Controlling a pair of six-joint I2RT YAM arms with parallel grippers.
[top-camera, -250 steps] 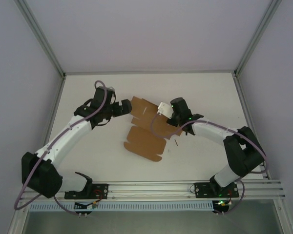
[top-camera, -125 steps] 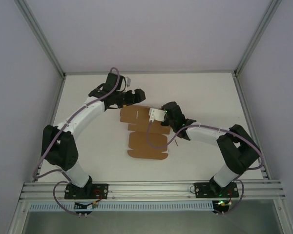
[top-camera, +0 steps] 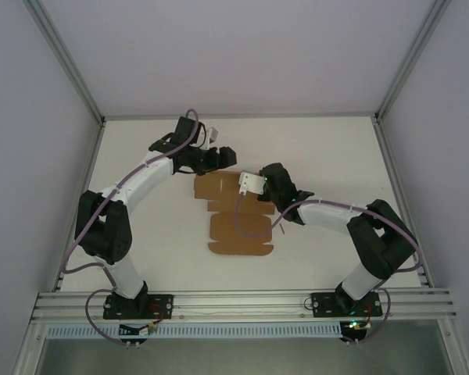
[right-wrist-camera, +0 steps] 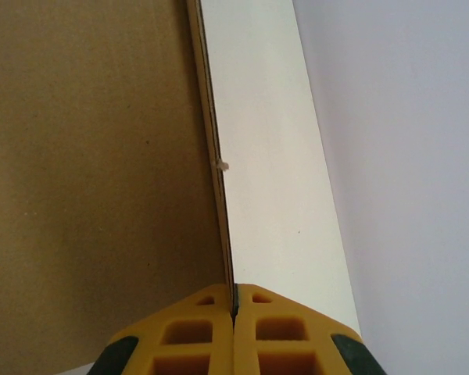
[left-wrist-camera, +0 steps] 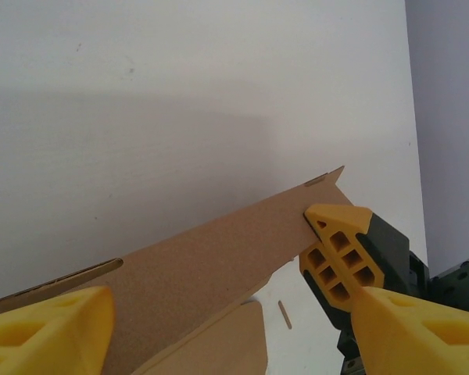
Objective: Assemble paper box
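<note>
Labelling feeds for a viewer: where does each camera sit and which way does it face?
Top external: above, behind the bases, facing down at the table; both arms, left claw, right claw.
Left wrist: on that wrist, facing along its open fingers at the paper box edge.
Right wrist: on that wrist, facing along fingers shut on the box's edge.
Shared: the box; top and left wrist both show the right claw.

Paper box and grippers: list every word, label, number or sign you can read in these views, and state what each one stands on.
No text can be read anywhere.
The paper box is plain brown cardboard with no print.
The right gripper, shut on its edge, has plain yellow pads without lettering.
The table is white and unmarked.
</note>
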